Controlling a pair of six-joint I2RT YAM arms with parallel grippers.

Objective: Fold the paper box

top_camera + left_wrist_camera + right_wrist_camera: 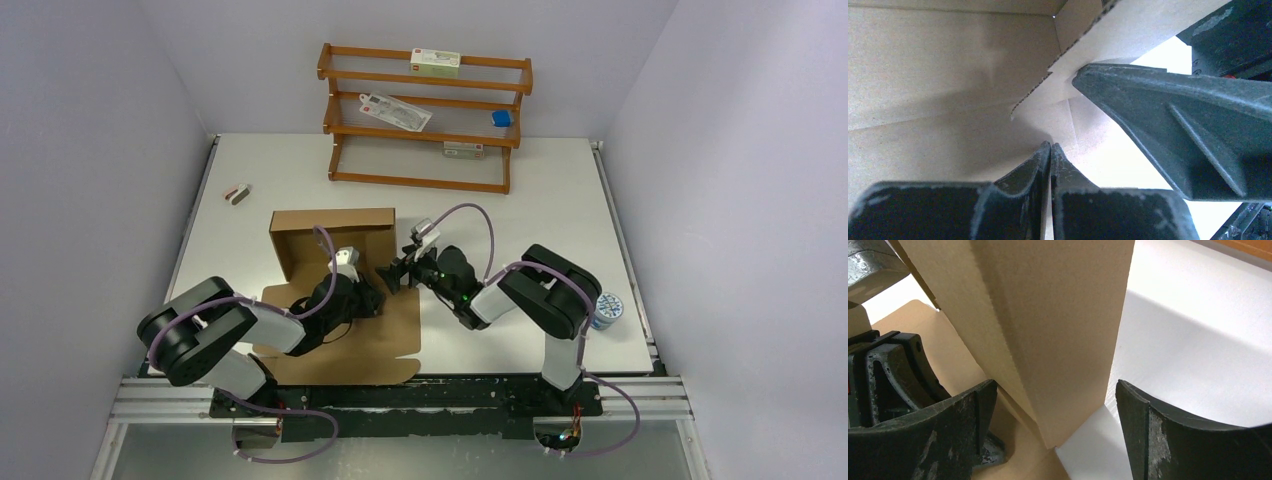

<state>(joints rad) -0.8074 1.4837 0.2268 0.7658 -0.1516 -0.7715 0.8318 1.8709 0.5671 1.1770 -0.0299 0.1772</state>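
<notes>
1. L hand (376,298) is clenched, both fingers pressed flat together. Nothing is pinched btwn them as far as I can see. Its tips hang just over the cardboard floor near an inside corner.
2. R hand (392,274) is released, jaws wide, straddling an upright cardboard wall at the box's right end. One finger is on the cardboard side, the other over the white bench (520,200). I can't tell whether either finger touches the wall.
3. Paper box (335,232) sits on the bench, left of centre, in front of both arms. Far part is partly formed, w/ back wall and left side wall upright in a shallow tray shape. Near part lies flat as a big panel reaching the bench's near edge, under the L arm.
4. On the L wrist cam I see an R-hand finger (1168,120) w/ its tip at a small flap showing a raw corrugated edge, right beside the L hand's tips.
5. Also in view:
   - wooden rack (425,120) at the far edge, w/ white cartons (436,63) and a small blue item (502,118) on its shelves
   - small dark-and-red object (237,194) at far left
   - round blue-white thing (606,310) at the right edge beside the R arm
</notes>
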